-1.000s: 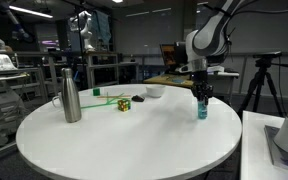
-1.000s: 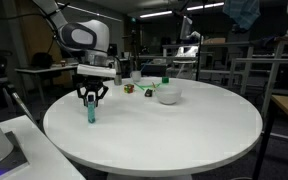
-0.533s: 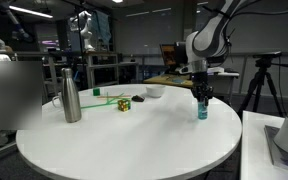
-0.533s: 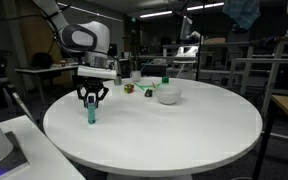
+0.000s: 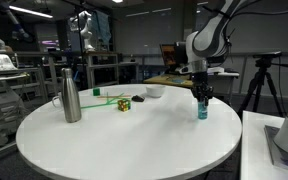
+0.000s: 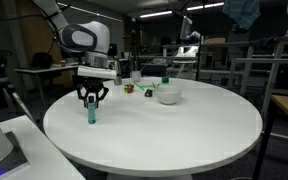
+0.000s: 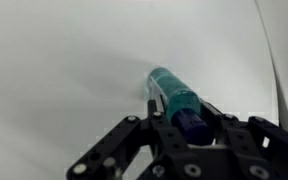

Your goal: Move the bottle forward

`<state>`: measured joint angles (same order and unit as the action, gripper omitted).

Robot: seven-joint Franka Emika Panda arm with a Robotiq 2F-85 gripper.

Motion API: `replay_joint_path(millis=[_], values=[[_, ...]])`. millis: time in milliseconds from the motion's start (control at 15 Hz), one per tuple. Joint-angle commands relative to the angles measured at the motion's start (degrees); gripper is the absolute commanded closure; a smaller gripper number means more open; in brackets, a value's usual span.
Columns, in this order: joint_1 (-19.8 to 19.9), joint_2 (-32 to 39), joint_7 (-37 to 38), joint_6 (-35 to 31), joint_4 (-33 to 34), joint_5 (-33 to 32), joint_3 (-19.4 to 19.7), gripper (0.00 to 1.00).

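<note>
The small teal bottle (image 5: 202, 109) stands upright on the round white table (image 5: 124, 140), close to its edge; it also shows in an exterior view (image 6: 91, 114). My gripper (image 5: 201, 99) comes straight down over the bottle, with a finger on each side of its top. In the wrist view the bottle (image 7: 174, 93) lies between the black fingers (image 7: 160, 116), and its dark-looking cap end sits deep in my gripper (image 7: 191, 116). The jaws look closed against the bottle.
A tall steel flask (image 5: 71, 92) stands at the opposite side of the table. A small coloured cube (image 5: 125, 103) and a white bowl (image 5: 154, 91) sit toward the back. The bowl (image 6: 167, 95) also shows in an exterior view.
</note>
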<state>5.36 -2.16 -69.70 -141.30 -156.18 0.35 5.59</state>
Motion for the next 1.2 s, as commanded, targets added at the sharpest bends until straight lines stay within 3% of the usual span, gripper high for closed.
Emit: replay_joint_path(millis=[0, 200, 267, 333, 667, 1133], values=[[-0.22, -0.02, 0.05, 0.1, 0.05, -0.03, 0.2, 0.65], [-0.22, -0.02, 0.05, 0.1, 0.05, -0.03, 0.2, 0.65], [-0.22, -0.02, 0.05, 0.1, 0.05, -0.03, 0.2, 0.4], [-0.21, -0.05, 0.08, 0.14, 0.07, -0.03, 0.21, 0.39], [-0.22, -0.12, 0.28, 0.3, 0.07, -0.18, 0.18, 0.03], [-0.4, -2.25, 2.49, 3.31, 0.62, -1.58, -0.18, 0.0]])
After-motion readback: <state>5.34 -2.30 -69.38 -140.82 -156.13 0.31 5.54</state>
